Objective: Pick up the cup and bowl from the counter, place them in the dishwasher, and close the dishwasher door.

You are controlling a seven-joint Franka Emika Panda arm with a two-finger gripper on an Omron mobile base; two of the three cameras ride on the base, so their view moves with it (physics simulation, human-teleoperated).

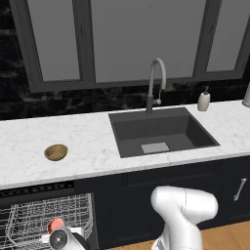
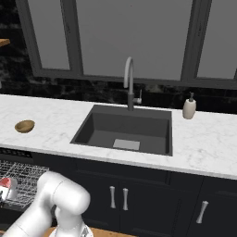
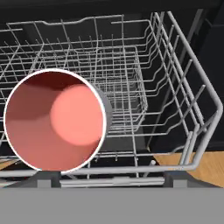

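Observation:
The cup [image 3: 54,120], white with a red inside, stands mouth-up in the white wire rack [image 3: 175,74] of the dishwasher [image 1: 36,188]. My gripper [image 3: 111,178] hangs right above it and is open, its tips spread wider than the cup. In the left base view the hand sits low beside the cup [image 1: 55,225]. The cup [image 2: 4,187] also shows at the rack's edge in the right base view. The golden-brown bowl [image 1: 55,152] [image 2: 24,126] rests on the white marble counter [image 1: 93,141], left of the sink. The dishwasher door is out of view.
A dark sink [image 1: 161,132] with a grey tap [image 1: 155,83] is set into the counter's middle. A beige soap bottle [image 1: 203,100] stands behind its right corner. Dark cabinets [image 2: 139,194] run under the counter. Wooden floor [image 3: 197,164] shows beyond the rack.

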